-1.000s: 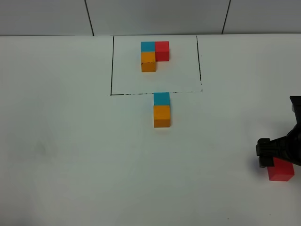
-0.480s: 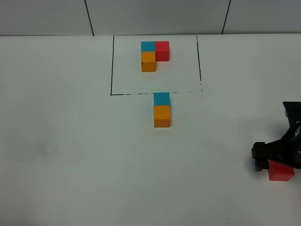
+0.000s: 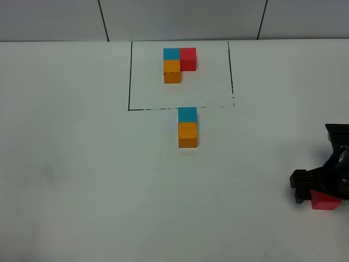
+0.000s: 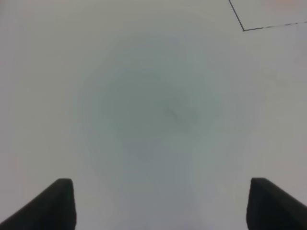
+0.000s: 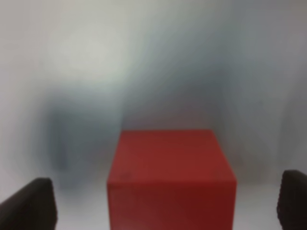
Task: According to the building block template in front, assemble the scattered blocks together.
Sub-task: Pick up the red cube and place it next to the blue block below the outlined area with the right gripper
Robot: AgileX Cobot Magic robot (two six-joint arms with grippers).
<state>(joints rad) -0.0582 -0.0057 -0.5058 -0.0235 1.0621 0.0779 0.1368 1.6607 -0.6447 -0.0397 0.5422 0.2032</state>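
Observation:
The building block template is an L of blue, red and orange cubes inside a thin black rectangle at the back. Of the scattered blocks, the teal cube and the orange cube sit touching in a line just in front of that rectangle. The red cube lies apart at the front right. My right gripper is low over it. In the right wrist view the red cube sits between the open fingers of the right gripper, with gaps on both sides. My left gripper is open over bare table and is outside the exterior view.
The white table reaches a grey panelled wall at the back. A corner of the black drawn line shows in the left wrist view.
My right gripper has moved toward the front and a little left, covering more of the red cube. The cubes have not moved.

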